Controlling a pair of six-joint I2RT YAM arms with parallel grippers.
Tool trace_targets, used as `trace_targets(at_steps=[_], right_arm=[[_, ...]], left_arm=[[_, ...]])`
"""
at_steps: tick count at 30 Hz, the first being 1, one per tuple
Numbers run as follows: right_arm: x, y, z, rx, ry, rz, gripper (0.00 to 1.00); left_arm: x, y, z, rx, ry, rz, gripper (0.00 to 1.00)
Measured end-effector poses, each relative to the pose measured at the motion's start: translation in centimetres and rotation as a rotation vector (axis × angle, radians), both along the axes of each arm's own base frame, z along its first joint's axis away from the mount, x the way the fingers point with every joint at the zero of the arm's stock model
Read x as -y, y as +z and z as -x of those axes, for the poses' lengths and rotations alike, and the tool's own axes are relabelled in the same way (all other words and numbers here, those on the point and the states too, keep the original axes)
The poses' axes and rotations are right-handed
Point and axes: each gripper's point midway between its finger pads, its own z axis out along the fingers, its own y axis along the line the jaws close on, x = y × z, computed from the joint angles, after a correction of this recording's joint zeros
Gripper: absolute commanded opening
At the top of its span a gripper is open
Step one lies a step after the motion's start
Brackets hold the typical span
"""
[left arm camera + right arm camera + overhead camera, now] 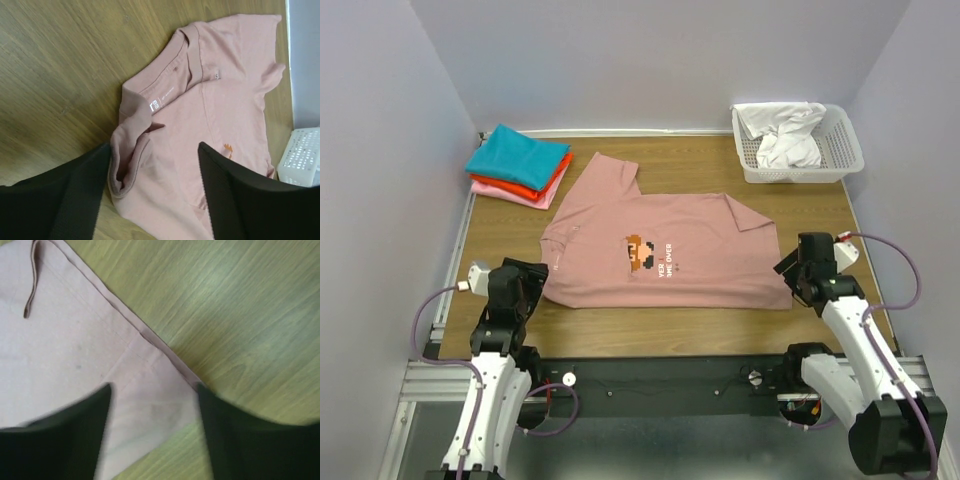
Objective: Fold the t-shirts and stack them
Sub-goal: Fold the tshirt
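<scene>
A large dusty-pink t-shirt (660,250) lies spread flat mid-table, its pixel-figure print and white text facing up. Folded t-shirts sit stacked at the far left: teal (518,155) on top, orange-red (525,185) under it, pink (510,192) at the bottom. My left gripper (532,285) stands open at the shirt's near-left edge. In the left wrist view a rumpled fold by the collar (131,160) lies loose between the black fingers (75,195). My right gripper (796,275) is open over the near-right hem corner (150,405), which rests flat on the wood.
A white mesh basket (844,145) with crumpled white cloth (785,135) stands at the back right; its corner shows in the left wrist view as the basket (300,156). Grey walls close in the wooden table (820,215) on three sides.
</scene>
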Motion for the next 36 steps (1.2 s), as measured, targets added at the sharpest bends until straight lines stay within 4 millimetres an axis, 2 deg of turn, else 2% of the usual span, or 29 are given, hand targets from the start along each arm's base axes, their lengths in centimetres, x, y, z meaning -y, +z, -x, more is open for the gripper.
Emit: trace_targets(at_steps=[1,3,7,11,13,15,17,19,22,23,24,27,29,33,36], right_arm=[[0.1,0.4,0.1,0.015,-0.012,0.000,1.00],[0.4,1.9,0.2,0.049,-0.019,0.009,1.00],[0.7,6.6,-0.2,0.178,-0.029,0.022,1.00],[0.7,10.8,-0.7,0.279,0.001,0.036,1.00],[0.1,11.8,-0.9,0.295,0.046,0.029,1.00],[-1.0,12.0,-1.2,0.293,0.120,0.003,1.00],[-2.4,11.2,-1.7,0.265,0.195,-0.035,1.00],[-4.0,10.1,-2.4,0.240,0.271,-0.089,1.00],[-6.3,7.8,-3.3,0.184,0.376,-0.177,1.00],[-6.9,6.7,-3.5,0.159,0.400,-0.204,1.00],[-7.5,5.1,-3.4,0.122,0.427,-0.233,1.00],[-7.8,1.9,-3.0,0.023,0.433,-0.256,1.00],[-7.6,0.2,-3.1,-0.035,0.429,-0.257,1.00],[-7.1,-1.2,-3.7,-0.068,0.413,-0.231,1.00],[-6.6,-2.6,-4.3,-0.096,0.395,-0.206,1.00]], left_arm=[[0.0,0.5,0.1,0.009,0.002,0.003,0.94],[-0.1,2.0,0.2,0.040,0.017,0.014,0.96],[-0.4,5.8,0.1,0.148,0.043,0.026,0.97],[-1.0,8.3,0.5,0.170,0.074,0.011,0.98],[-1.3,9.7,0.4,0.194,0.078,-0.007,0.98],[-1.3,10.9,-0.2,0.230,0.054,-0.043,0.98],[-0.3,10.9,-1.3,0.228,-0.027,-0.070,0.98],[1.0,9.8,-2.8,0.191,-0.117,-0.073,0.98],[3.3,6.0,-4.5,0.057,-0.258,-0.084,0.98],[4.5,4.4,-4.8,0.006,-0.321,-0.091,0.98],[5.5,3.7,-4.8,-0.017,-0.362,-0.092,0.98],[8.9,2.5,-4.9,-0.030,-0.493,-0.103,0.98],[10.3,2.2,-5.2,-0.026,-0.545,-0.111,0.98],[10.5,0.7,-6.1,-0.060,-0.564,-0.134,0.98],[10.1,-1.1,-6.4,-0.113,-0.556,-0.159,0.98]])
